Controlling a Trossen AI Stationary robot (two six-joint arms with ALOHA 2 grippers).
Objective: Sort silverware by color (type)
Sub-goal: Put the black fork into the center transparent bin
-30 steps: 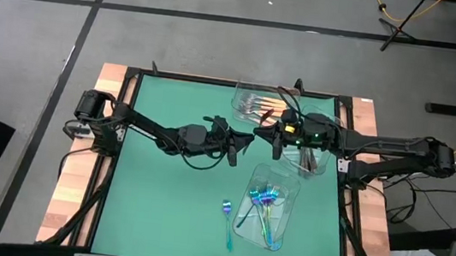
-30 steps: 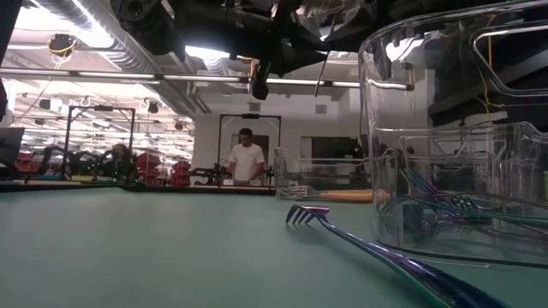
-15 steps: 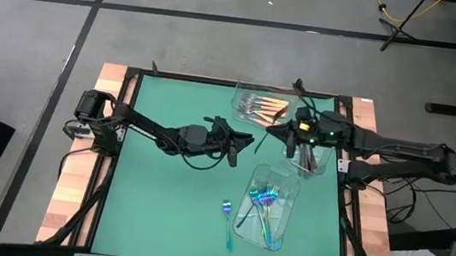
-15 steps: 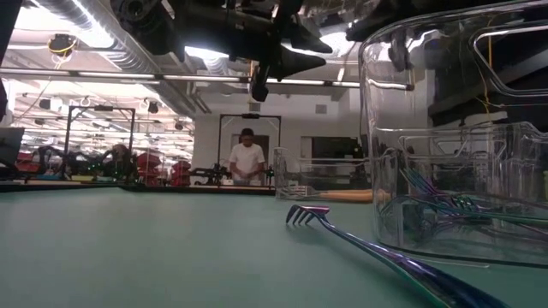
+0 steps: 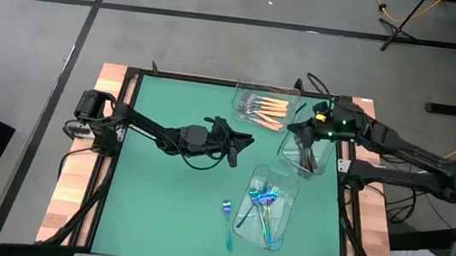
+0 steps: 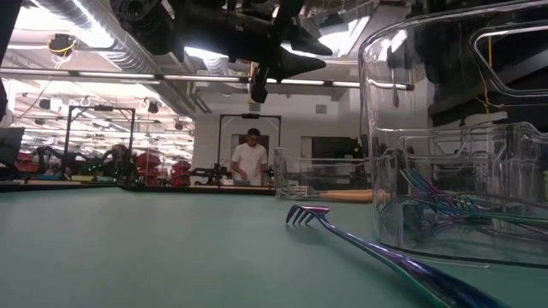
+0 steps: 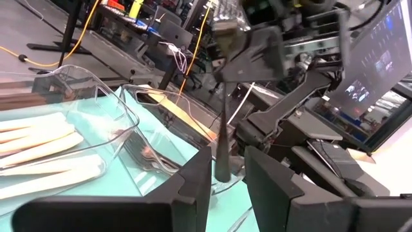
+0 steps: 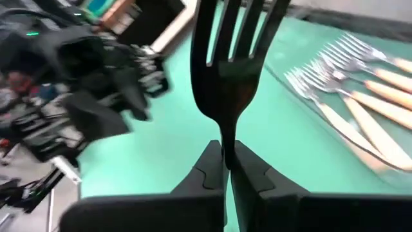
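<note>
My right gripper (image 5: 294,131) (image 8: 225,151) is shut on a black fork (image 8: 233,58) above the table's far right, beside the clear tray of dark forks (image 5: 309,157). My left gripper (image 5: 246,140) (image 7: 226,167) hovers open at mid-table and holds nothing; the held fork (image 7: 223,145) shows farther off through its finger gap. Orange-handled forks (image 5: 263,106) (image 8: 364,87) lie in a clear tray at the far edge. Iridescent blue forks (image 5: 264,203) lie in a third tray. One blue fork (image 5: 227,223) (image 6: 368,248) lies flat on the green mat. My right gripper pinches the black fork between its two fingers at the narrow neck (image 8: 226,132) just below the head. The fork stands crosswise to the fingers, its head to one side and its handle to the other. It is lifted clear of the table and the trays.
The three clear trays crowd the table's right half, from the far edge to the near right. The green mat (image 5: 160,198) on the left and near side is open room. A black frame edges the mat. A person (image 6: 251,160) stands in the room far behind.
My right gripper has drawn away from the left gripper toward the table's right and far edge, carrying the black fork with it. It now stands beside the dark-fork tray.
</note>
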